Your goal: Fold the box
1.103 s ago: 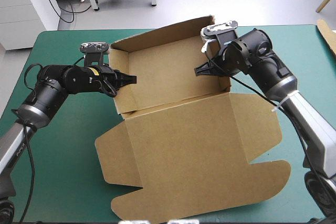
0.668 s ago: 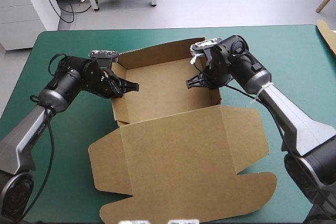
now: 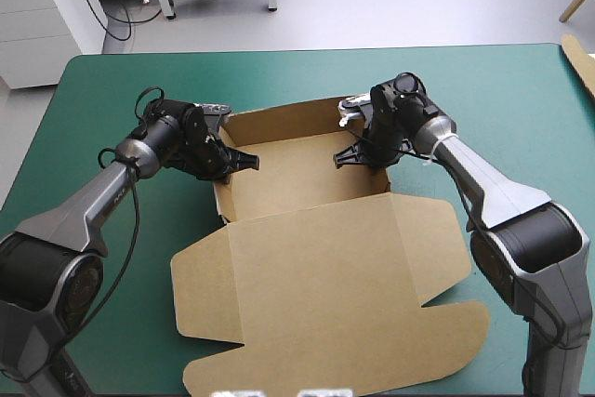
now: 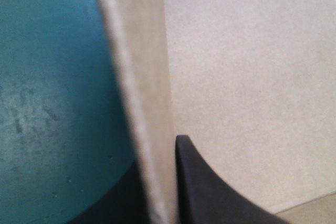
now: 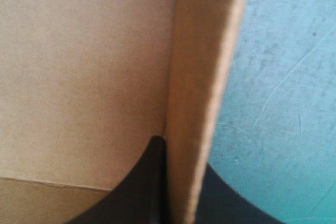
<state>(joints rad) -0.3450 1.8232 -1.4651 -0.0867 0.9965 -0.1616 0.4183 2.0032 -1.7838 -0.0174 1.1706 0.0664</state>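
left claw (image 3: pixel 244 161) at nine o'clock of the tray, clamped on the left wall of the brown box (image 3: pixel 316 285). the box sits mid teal-green bench (image 3: pixel 102 90), walls up toward twelve, lid flat toward six. right claw (image 3: pixel 350 157) at three o'clock, pinching the right wall.

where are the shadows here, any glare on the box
High view: no glare on the box, faint shadow inside its walls, which the left gripper and right gripper pinch. Left wrist view: the teal-green cover darkens toward the fingers. Right wrist view: cover brightly lit.
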